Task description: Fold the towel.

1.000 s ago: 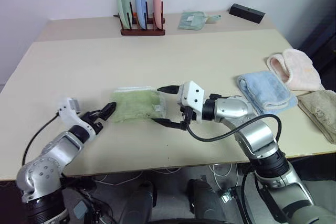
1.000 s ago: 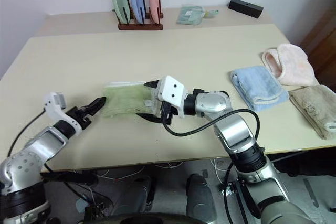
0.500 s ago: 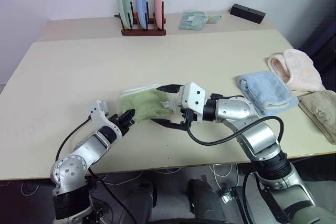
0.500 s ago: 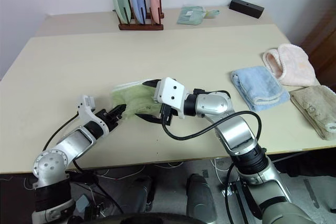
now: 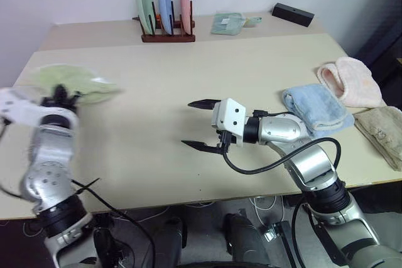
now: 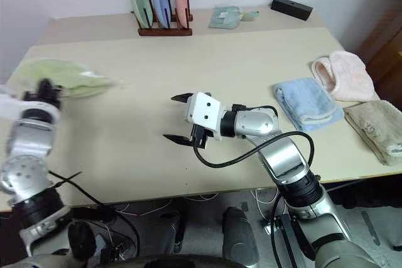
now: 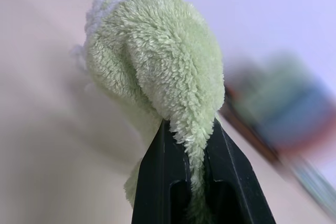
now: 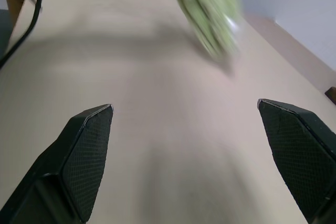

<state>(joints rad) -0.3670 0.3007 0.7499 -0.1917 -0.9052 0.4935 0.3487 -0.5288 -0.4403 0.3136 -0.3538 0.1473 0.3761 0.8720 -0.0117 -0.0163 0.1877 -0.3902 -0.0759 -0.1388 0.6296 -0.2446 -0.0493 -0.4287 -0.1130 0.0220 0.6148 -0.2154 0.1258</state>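
Towel (image 7: 157, 56) pinched in my left gripper (image 7: 195, 145) near the tabletop's (image 5: 251, 73) left edge could slip free; right gripper (image 5: 200, 123) gapes wide, empty.

The left arm is bent up at the far left edge of the counter (image 5: 188, 80), its forearm rising steeply and its wrist turned outward. The left gripper (image 7: 197, 145) has its two black fingers (image 7: 157, 182) pinched tight on a fold of the towel (image 7: 157, 56). The right arm reaches across the middle, forearm about level, wrist bent toward the left. The right gripper (image 5: 200, 123) holds nothing, its fingers (image 8: 86, 156) spread wide apart above the counter
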